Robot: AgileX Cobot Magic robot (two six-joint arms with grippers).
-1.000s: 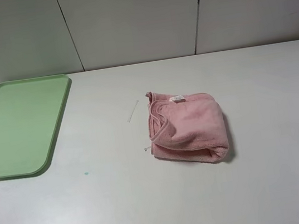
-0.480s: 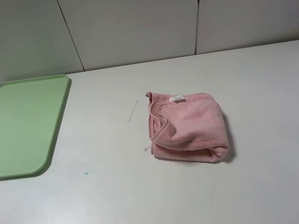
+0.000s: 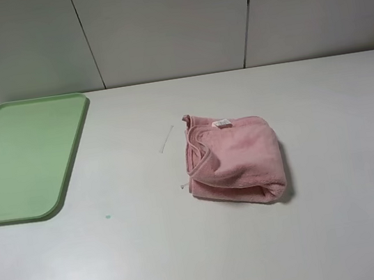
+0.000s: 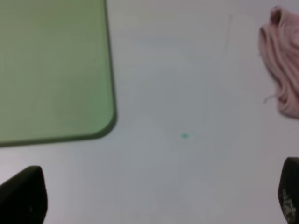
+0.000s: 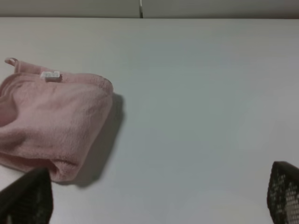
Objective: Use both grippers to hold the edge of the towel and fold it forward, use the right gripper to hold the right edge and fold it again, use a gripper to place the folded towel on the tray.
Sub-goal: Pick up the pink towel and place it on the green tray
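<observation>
Nearest, both arms hung back off the counter (image 3: 341,229). The left gripper (image 4: 154,193) stood with jaws spread wide and empty, and so did the right gripper (image 5: 159,196). Farther in, the towel (image 3: 233,158) lay bunched in a loose fold mid-counter, its white label (image 3: 222,123) on the far hem. Beyond, at the far left, sat the tray (image 3: 21,158), well apart and bare. The risk: a pinch catching only the top layer would likely let the bundle unfurl during carrying.
</observation>
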